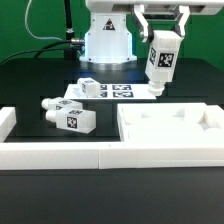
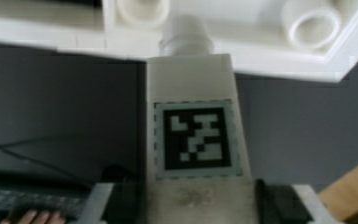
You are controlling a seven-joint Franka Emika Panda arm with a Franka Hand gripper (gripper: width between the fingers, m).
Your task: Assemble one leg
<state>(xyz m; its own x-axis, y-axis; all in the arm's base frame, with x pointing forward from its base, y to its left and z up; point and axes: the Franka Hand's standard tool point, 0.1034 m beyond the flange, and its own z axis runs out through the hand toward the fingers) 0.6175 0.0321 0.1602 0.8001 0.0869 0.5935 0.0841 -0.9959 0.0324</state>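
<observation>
My gripper is shut on a leg, a chunky white post with a black-and-white tag, and holds it upright in the air above the back of the table. In the wrist view the held leg fills the middle between my two fingers, its threaded tip pointing at the large white panel below. That panel with raised rim lies at the exterior view's right front. Three more legs lie on the table: two at the left and one behind.
The marker board lies flat in the middle, behind the panel. A long white rail runs along the front edge, with a raised end at the exterior view's left. The robot base stands at the back.
</observation>
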